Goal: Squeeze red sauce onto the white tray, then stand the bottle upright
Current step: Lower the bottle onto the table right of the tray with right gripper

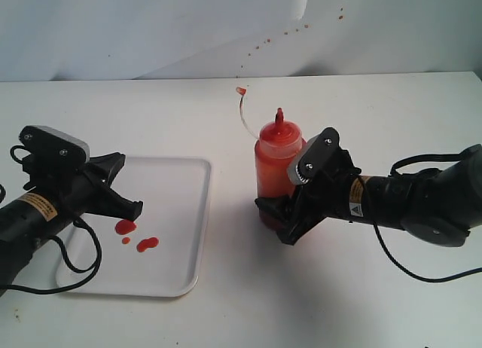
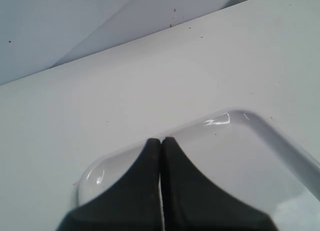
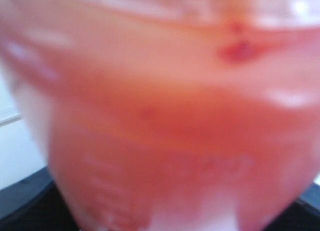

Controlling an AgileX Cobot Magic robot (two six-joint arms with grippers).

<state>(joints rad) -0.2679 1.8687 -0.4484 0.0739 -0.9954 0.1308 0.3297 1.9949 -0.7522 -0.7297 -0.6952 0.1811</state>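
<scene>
L arm [image 1: 30,212] comes in from the near-left corner, low, forearm slanting up to the right. L gripper [image 1: 134,208] hangs over the left part of the tray [image 1: 177,193], pointing right and slightly down. In the L wrist view its two black fingers [image 2: 140,186] are pressed together tip to tip with nothing betw. them, and the tray's rounded corner shows beyond.

Sauce [image 1: 125,227] lies on the tray as three red blobs: a round one just below the L fingertips, a tiny drop next to it, and a longer one a bit further right.

Bottle [image 1: 277,163] stands upright on the table [image 1: 361,303], right of the tray and apart from it, nozzle up. Its cap [image 1: 241,90] is off, sticking out far-left of the nozzle on its thin tether.

R arm [image 1: 422,201] reaches in from the right edge, roughly level and low over the table, pointing left. R gripper [image 1: 275,212] clasps the bottle's lower part; one finger shows at the base on the bottle's left side, the other at its near-right side. In the R wrist view the bottle fills the frame, blurred, with dark fingers [image 3: 20,201] hugging it on both sides, so the grip is on the bottle.
</scene>
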